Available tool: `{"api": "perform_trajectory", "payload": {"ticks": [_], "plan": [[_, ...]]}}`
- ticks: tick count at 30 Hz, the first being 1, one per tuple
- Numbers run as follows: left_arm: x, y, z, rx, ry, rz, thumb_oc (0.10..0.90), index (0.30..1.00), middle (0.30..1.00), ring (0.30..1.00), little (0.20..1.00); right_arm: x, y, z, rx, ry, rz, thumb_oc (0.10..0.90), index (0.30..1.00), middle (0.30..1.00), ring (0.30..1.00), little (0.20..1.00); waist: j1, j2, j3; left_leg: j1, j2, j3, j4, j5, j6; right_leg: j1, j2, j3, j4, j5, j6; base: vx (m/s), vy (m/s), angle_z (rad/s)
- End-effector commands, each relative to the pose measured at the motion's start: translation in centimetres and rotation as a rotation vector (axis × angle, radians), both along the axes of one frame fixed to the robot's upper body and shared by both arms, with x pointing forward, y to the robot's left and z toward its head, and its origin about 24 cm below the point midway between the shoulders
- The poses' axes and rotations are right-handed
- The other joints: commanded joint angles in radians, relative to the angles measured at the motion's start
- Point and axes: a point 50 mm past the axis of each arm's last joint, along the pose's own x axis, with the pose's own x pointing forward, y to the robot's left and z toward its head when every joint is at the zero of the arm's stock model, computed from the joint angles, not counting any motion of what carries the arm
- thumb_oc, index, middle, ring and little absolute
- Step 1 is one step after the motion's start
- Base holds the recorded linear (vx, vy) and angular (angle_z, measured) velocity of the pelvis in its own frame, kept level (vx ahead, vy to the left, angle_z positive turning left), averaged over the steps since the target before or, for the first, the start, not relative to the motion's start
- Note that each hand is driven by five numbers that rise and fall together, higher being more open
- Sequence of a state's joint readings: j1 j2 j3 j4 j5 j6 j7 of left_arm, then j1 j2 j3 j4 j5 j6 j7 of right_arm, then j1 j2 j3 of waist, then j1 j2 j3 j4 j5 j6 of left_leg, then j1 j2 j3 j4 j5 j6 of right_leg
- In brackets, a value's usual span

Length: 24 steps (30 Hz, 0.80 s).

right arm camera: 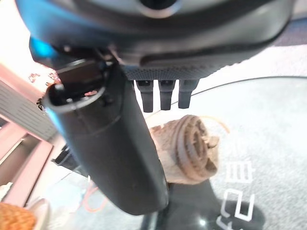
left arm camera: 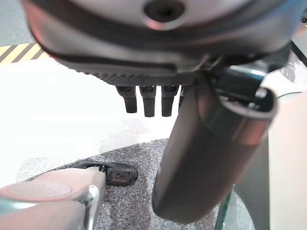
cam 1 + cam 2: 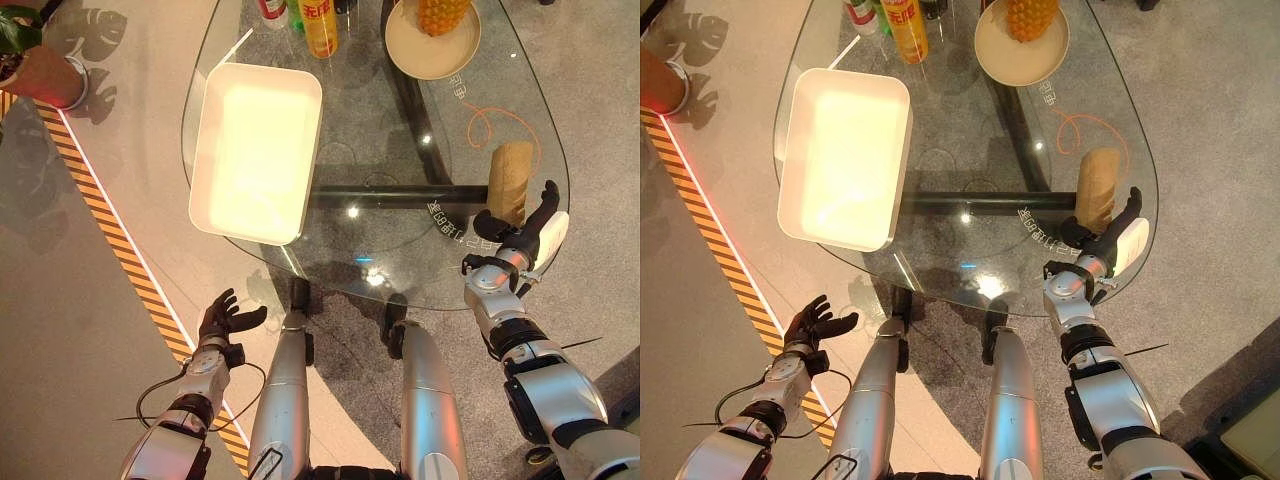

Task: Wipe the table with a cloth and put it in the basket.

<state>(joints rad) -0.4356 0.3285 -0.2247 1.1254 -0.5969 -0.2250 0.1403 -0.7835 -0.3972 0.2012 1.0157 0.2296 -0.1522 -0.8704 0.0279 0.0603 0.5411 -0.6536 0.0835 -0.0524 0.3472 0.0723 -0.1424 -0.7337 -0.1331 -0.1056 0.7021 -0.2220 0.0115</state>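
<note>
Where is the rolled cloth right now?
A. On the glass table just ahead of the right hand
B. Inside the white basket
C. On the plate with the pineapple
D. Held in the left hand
A: the rolled tan cloth lies on the glass table just past the right hand, whose fingers are straight and not yet around it.

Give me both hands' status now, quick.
Left hand: open, holding nothing, off the table edge.
Right hand: open, just short of the rolled cloth, not gripping it.
</note>
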Motion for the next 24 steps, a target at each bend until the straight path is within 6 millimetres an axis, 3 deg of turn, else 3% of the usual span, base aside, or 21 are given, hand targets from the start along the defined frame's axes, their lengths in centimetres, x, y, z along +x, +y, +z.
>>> {"api": "perform_trajectory", "payload": {"ticks": [1,24], "plan": [[0.07,0.99,0.50,0.019,-0.034,0.047,0.800,0.900,0.900,0.900,0.900,0.35,-2.25,3.73,-0.102,-0.104,-0.067,0.800,0.900,0.900,0.900,0.900,0.002,0.001,-0.021,-0.014,-0.088,0.085,0.135,-0.156,0.098,0.038,0.040,-0.010,-0.163,0.112,0.019,0.00,0.000,0.00],[0.70,0.33,0.79,0.021,-0.038,0.020,0.800,0.900,0.900,0.900,0.900,0.92,-2.86,3.10,-0.036,0.014,-0.062,0.800,0.900,0.900,0.900,0.900,0.017,0.014,-0.021,-0.020,-0.096,0.083,0.108,-0.143,0.101,0.023,0.035,-0.025,-0.176,0.124,0.021,0.00,0.000,0.02]]}}
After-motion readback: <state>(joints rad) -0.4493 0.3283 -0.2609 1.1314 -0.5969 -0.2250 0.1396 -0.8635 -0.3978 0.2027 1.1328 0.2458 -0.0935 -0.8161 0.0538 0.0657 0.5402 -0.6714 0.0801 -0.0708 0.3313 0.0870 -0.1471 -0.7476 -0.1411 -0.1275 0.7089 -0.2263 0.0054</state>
